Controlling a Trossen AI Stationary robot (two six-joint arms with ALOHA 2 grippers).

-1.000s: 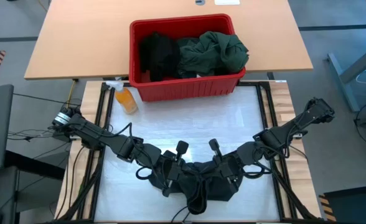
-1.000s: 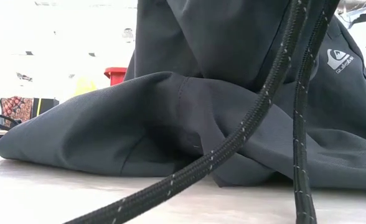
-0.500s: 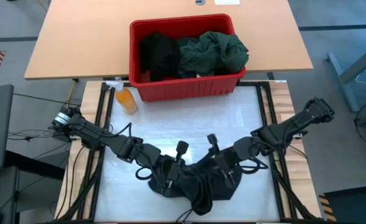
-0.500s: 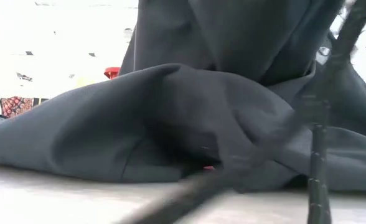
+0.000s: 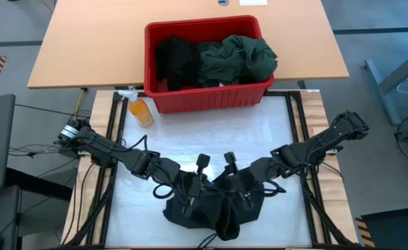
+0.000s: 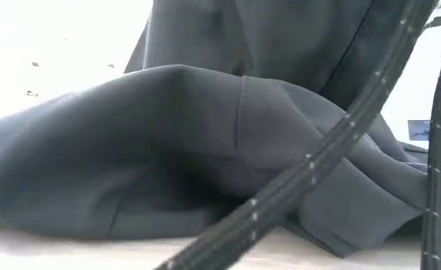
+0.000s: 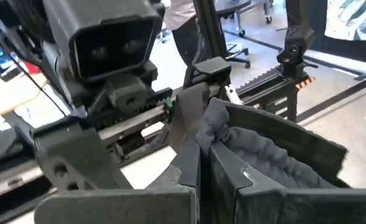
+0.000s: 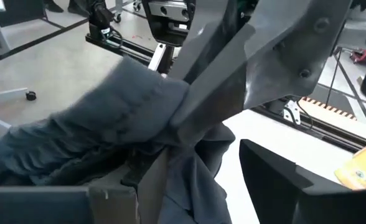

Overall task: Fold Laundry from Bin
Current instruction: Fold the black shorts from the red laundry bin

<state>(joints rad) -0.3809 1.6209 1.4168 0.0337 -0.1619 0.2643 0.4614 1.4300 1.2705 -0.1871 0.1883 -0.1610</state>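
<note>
your garment point(image 5: 214, 208) is a dark grey, soft heap, bunched and creased at the near edge of the bench point(image 5: 211, 149), between the two arms. in the low view it fills nearly the whole frame point(image 6: 168, 157), a seam running down one fold, with a braided cable point(image 6: 310, 169) slanting across in front of it. the rest of the laundry sits in the bin point(image 5: 211, 97) at the far side: a black piece point(image 5: 175, 61) beside the green shirt point(image 5: 237, 59), both piled up to the rim.

your left tool point(image 7: 203, 162) is closed, its fingers pinching a bunched edge of the grey cloth point(image 7: 258, 155); from above it lies on the heap's left part point(image 5: 188, 198). your right tool point(image 8: 198, 168) has its fingers apart, with cloth point(image 8: 96, 134) draped over one finger and hanging down between them; you cannot tell whether it carries any of the weight. from above it rests on the heap's right part point(image 5: 242, 194), just beside the left one.

an orange bottle point(image 5: 139, 107) lies on the bench near the bin's left corner, well apart from the heap. the other arm's body crowds each wrist view.
</note>
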